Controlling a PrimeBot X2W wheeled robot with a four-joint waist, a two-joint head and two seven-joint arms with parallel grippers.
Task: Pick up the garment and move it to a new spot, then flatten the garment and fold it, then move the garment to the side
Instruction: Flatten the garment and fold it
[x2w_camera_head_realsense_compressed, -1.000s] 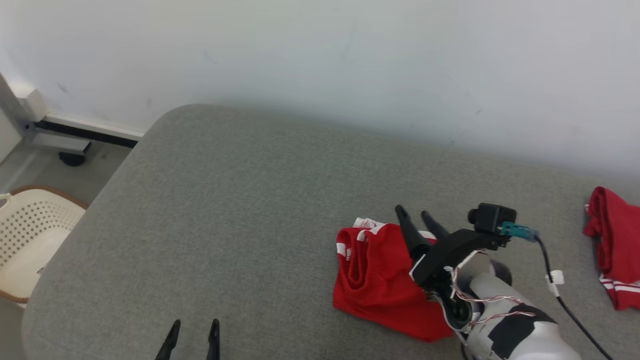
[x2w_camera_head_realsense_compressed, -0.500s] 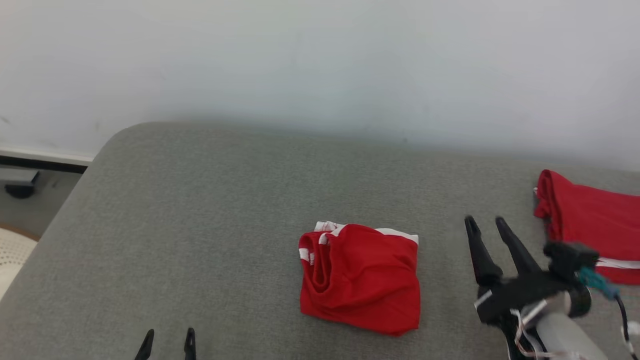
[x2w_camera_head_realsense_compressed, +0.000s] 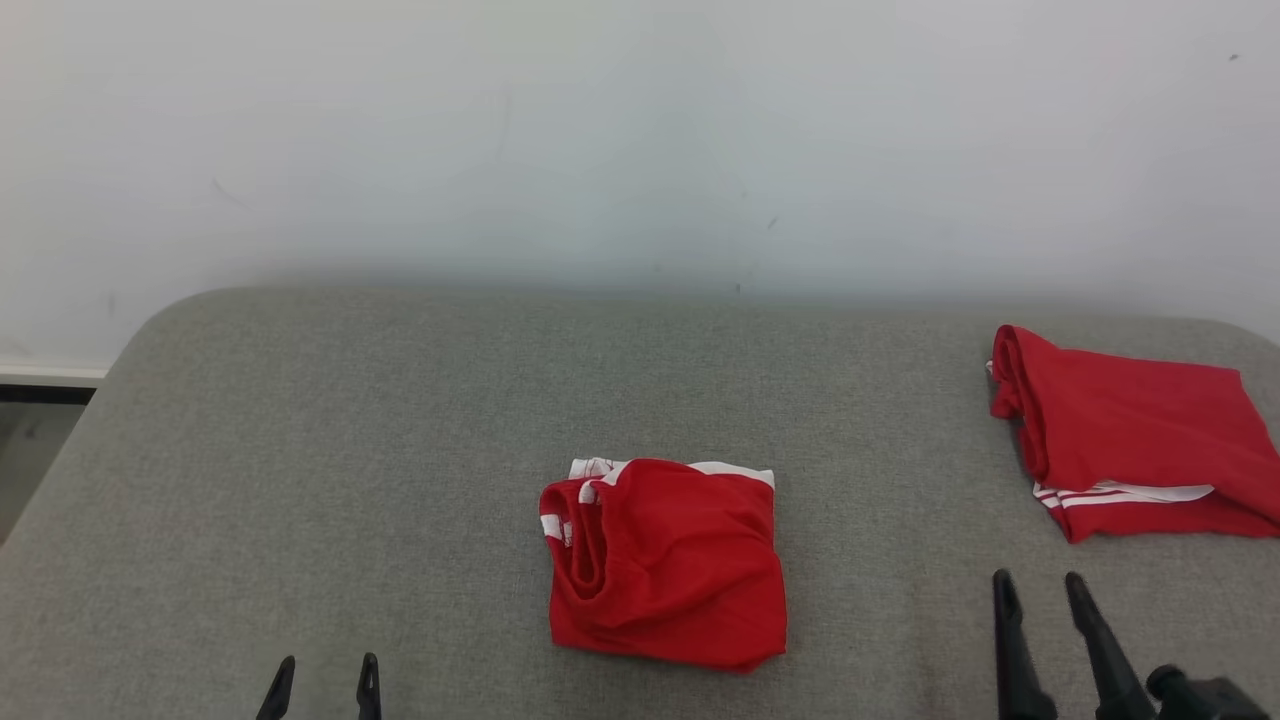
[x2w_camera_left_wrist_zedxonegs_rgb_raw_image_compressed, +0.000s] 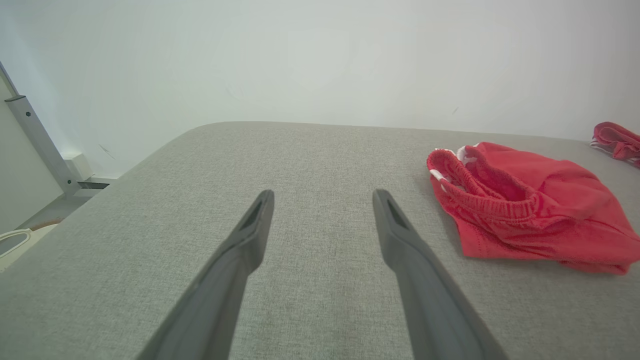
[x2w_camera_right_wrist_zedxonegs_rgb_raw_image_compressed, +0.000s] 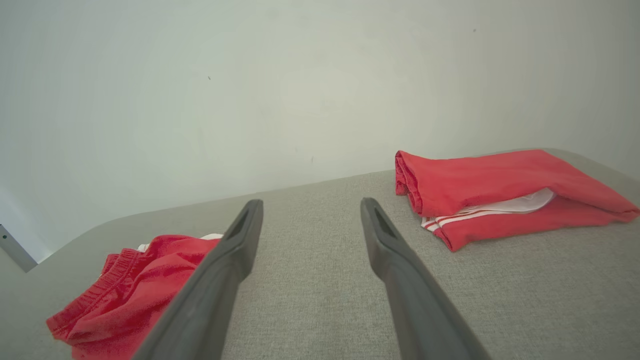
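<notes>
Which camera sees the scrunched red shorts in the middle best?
The head view: the middle red garment lies whole and unblocked on the grey surface. The left wrist view shows it low from the side, waistband on the left. In the right wrist view, one finger of the right gripper hides part of it.

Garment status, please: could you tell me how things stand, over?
Left gripper and right gripper open, empty. Folded red garment lies centred on grey cushion, untouched. Second red garment sits far right, clear of it.

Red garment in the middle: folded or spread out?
Folded, loosely: the middle garment lies as a compact, layered bundle, its elastic waistband bunched along one edge.
</notes>
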